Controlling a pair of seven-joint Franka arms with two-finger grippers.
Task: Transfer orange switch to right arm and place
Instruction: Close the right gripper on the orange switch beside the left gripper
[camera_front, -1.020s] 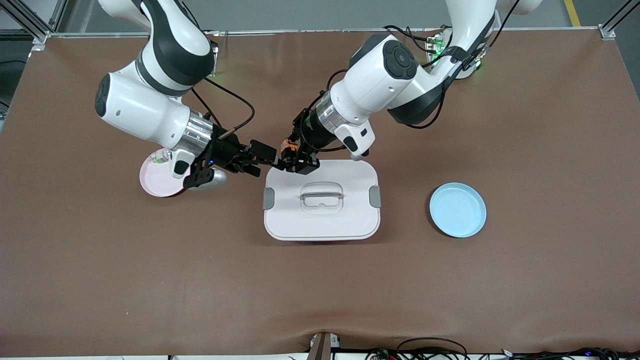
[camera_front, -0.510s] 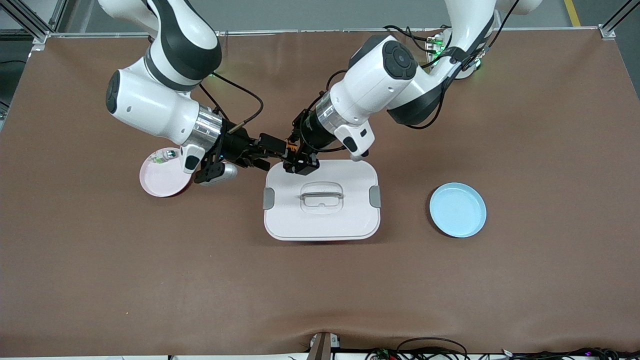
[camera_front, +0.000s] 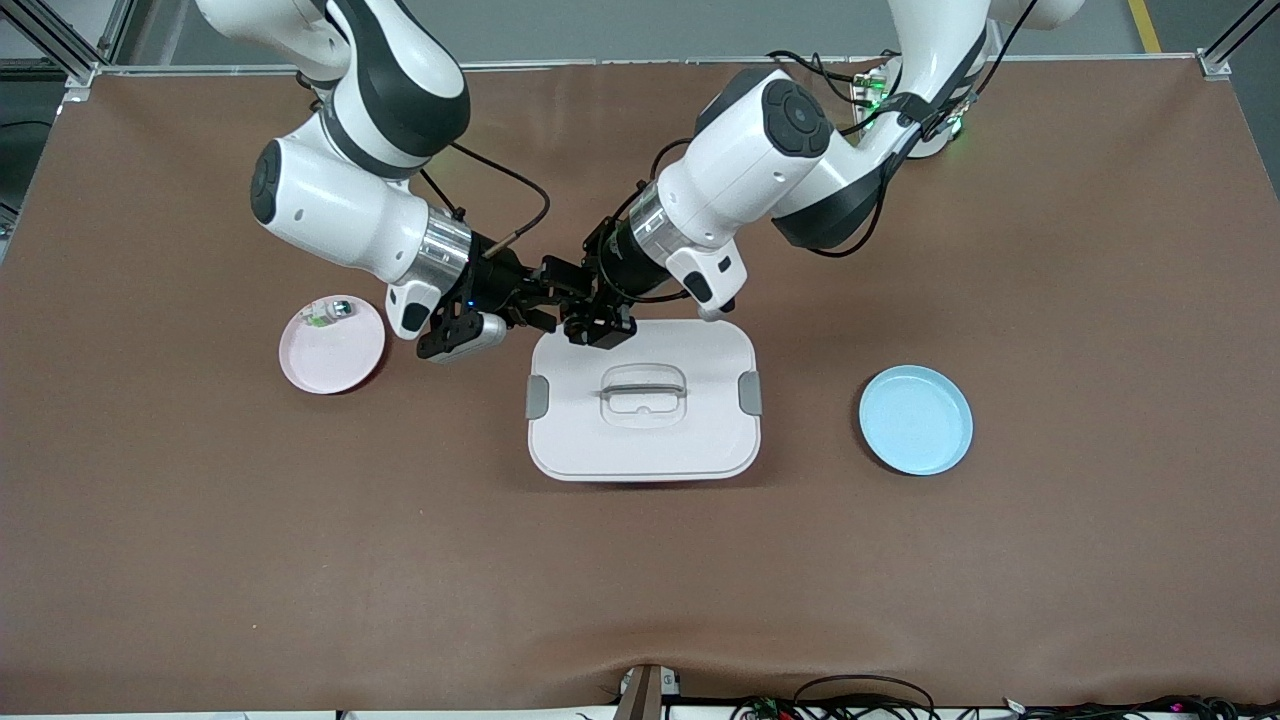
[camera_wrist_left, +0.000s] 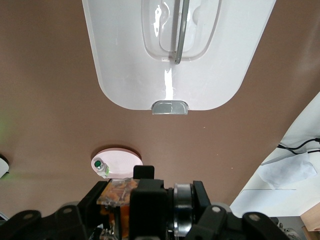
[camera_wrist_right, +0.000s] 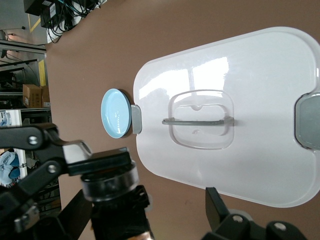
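The orange switch (camera_wrist_left: 117, 202) is gripped by my left gripper (camera_front: 592, 315), which is shut on it over the table beside the white lidded box's edge. In the front view the switch is hidden between the two hands. My right gripper (camera_front: 552, 297) is open and meets the left gripper head-on. In the right wrist view the switch's black body with a silvery ring (camera_wrist_right: 117, 202) stands between the right gripper's spread fingers (camera_wrist_right: 220, 207). The left gripper also shows in its own wrist view (camera_wrist_left: 145, 210).
The white lidded box (camera_front: 640, 445) lies mid-table just under the hands. A pink plate (camera_front: 335, 360) with a small clear-and-green switch (camera_front: 322, 313) lies toward the right arm's end. A blue plate (camera_front: 915, 420) lies toward the left arm's end.
My right arm has moved toward the left gripper, uncovering the pink plate, and its open fingers now flank the switch. The left gripper has barely moved.
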